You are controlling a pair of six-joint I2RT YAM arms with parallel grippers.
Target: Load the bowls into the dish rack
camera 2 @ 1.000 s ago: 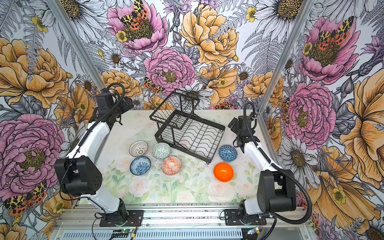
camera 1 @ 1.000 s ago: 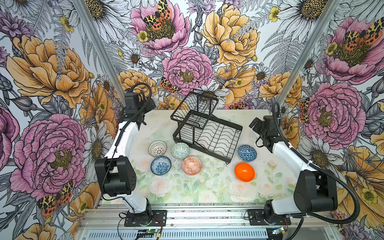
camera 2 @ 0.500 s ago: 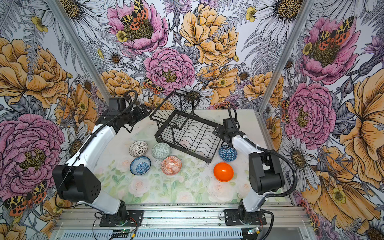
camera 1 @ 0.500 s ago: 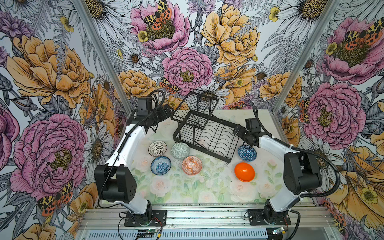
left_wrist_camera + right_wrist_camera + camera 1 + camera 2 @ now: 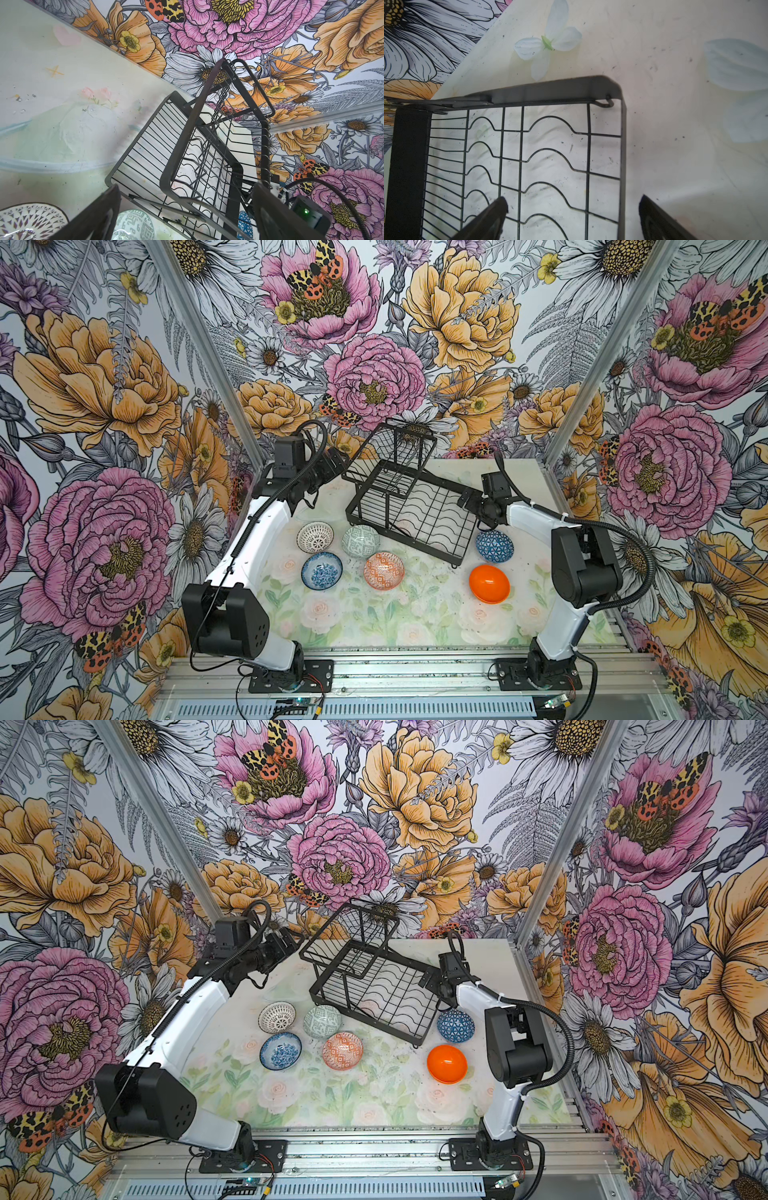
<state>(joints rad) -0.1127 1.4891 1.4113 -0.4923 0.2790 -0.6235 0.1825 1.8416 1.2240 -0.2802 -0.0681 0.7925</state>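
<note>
The black wire dish rack (image 5: 415,506) (image 5: 374,990) stands askew at the table's back with nothing in it. Six bowls sit on the table in front of it: dark-and-white (image 5: 315,537), grey-green (image 5: 360,541), blue-speckled (image 5: 321,570), orange-white (image 5: 383,571), dark blue triangles (image 5: 494,546) and plain orange (image 5: 489,583). My left gripper (image 5: 338,462) (image 5: 187,188) is open, its fingers either side of the upper basket's rim at the rack's left end. My right gripper (image 5: 465,499) (image 5: 572,199) is open astride the base's right rim (image 5: 550,91).
Flowered walls close in the table at the back and on both sides, near the rack's upper basket. The grey-green bowl (image 5: 135,225) lies close against the rack's front left corner. The arm bases stand on the metal rail (image 5: 415,668) in front.
Both arms have swung inward from the side walls to the rack. The left gripper now reaches its left end, the right gripper its right rim. Rack and bowls have not moved.
</note>
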